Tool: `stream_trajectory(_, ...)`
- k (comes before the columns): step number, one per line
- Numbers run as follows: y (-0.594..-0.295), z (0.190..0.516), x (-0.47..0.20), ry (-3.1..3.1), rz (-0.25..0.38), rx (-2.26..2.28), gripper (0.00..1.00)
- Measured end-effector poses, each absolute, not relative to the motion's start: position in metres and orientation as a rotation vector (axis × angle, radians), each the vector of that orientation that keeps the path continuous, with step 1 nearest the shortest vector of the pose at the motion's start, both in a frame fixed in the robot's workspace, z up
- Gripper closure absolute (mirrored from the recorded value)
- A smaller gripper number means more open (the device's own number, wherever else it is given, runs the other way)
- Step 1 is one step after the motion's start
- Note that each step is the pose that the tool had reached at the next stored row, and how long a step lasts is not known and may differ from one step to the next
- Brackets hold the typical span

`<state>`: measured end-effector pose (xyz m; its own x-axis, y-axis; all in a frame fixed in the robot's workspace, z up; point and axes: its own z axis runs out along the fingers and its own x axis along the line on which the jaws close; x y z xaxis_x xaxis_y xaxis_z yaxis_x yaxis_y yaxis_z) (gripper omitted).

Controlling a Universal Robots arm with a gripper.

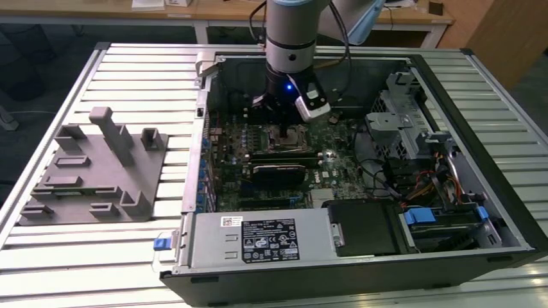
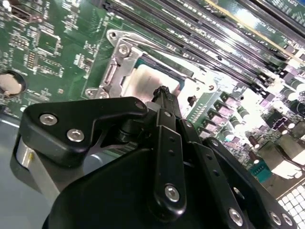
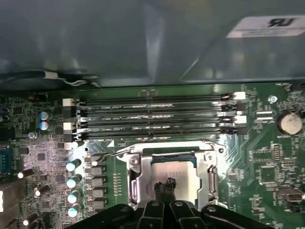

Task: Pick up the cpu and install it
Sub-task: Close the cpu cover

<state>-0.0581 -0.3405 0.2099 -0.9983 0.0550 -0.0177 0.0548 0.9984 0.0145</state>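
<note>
The cpu (image 3: 177, 172) lies flat inside the metal socket frame (image 3: 210, 177) on the green motherboard, its pale silver top facing up. My gripper (image 3: 165, 184) hangs directly over it, black fingertips (image 3: 170, 182) pressed together just above or on the chip's top. In the second wrist view the gripper (image 2: 162, 95) hides part of the cpu (image 2: 150, 78), and nothing is held between the fingers. In the exterior view the gripper (image 1: 279, 126) reaches down into the open computer case (image 1: 479, 212), above the socket (image 1: 287, 138).
Several memory slots (image 3: 157, 114) run beside the socket, with capacitors (image 3: 72, 181) on another side. A black block (image 1: 278, 174) sits just in front of the socket, a power supply (image 1: 253, 239) at the case front, and a drive cage (image 1: 402, 122) with cables on the exterior view's right. A grey fixture (image 1: 94, 167) stands on the slatted table.
</note>
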Motion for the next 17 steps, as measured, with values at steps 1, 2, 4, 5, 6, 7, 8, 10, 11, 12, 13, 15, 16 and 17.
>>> stream_trajectory(1, -0.341, 0.209, -0.059, 3.122, 0.021, 0.086, 0.89)
stream_trajectory(2, -0.341, 0.209, -0.06, 3.122, 0.022, 0.086, 0.89)
stream_trajectory(4, -0.34, 0.208, -0.063, 3.122, 0.022, 0.086, 0.89)
stream_trajectory(5, -0.34, 0.208, -0.065, 3.122, 0.022, 0.086, 0.89)
stream_trajectory(6, -0.34, 0.207, -0.066, 3.122, 0.022, 0.086, 0.89)
stream_trajectory(7, -0.34, 0.207, -0.067, 3.122, 0.022, 0.086, 0.89)
stream_trajectory(8, -0.34, 0.206, -0.068, 3.122, 0.022, 0.086, 0.89)
stream_trajectory(10, -0.34, 0.205, -0.071, 3.122, 0.022, 0.086, 0.89)
stream_trajectory(11, -0.34, 0.205, -0.072, 3.122, 0.022, 0.086, 0.89)
stream_trajectory(12, -0.34, 0.205, -0.073, 3.122, 0.022, 0.086, 0.89)
stream_trajectory(13, -0.34, 0.204, -0.074, 3.122, 0.022, 0.086, 0.89)
stream_trajectory(15, -0.34, 0.203, -0.075, 3.122, 0.022, 0.086, 0.89)
stream_trajectory(16, -0.34, 0.203, -0.076, 3.122, 0.022, 0.086, 0.89)
stream_trajectory(17, -0.34, 0.202, -0.076, 3.122, 0.022, 0.086, 0.89)
